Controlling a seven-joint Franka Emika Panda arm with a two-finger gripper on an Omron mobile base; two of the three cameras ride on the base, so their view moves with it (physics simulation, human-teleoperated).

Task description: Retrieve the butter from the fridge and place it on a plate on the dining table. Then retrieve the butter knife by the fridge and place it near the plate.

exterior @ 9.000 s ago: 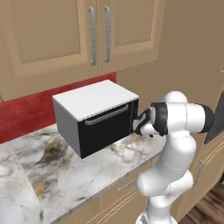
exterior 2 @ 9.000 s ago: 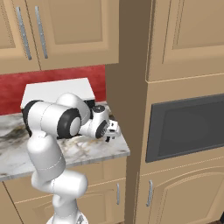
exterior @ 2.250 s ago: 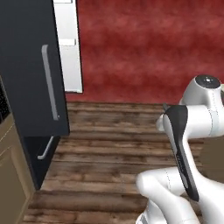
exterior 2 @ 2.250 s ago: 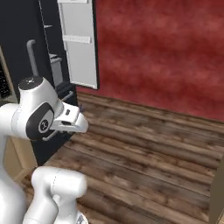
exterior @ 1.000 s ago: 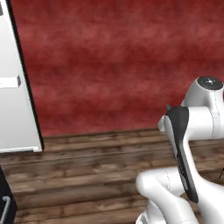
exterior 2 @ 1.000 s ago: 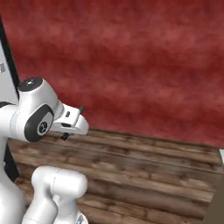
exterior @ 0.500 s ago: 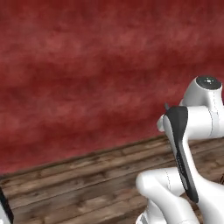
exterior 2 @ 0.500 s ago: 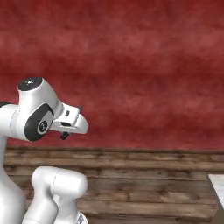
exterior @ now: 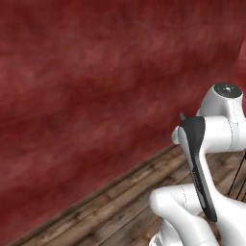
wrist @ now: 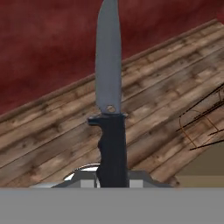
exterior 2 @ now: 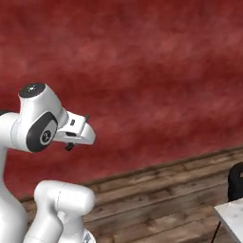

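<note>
Butter knife (wrist: 109,100) — black handle clamped in the closed jaws of the gripper (exterior 2: 70,146), grey blade pointing away from the hand. Behind it: red wall (exterior 2: 142,71), wooden plank floor (wrist: 52,135). Marble table corner (exterior 2: 232,216) at lower right.

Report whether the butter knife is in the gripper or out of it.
In it: the hand view shows the butter knife with its black handle running down between the fingers, blade pointing ahead over the wooden floor.

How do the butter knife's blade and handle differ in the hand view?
The butter knife: its blade is grey, smooth and tapers to a point past the top edge; its handle is black, thicker and contoured, with a small guard. The blade is free; the handle runs down into the gripper. Both lie on one straight line.
</note>
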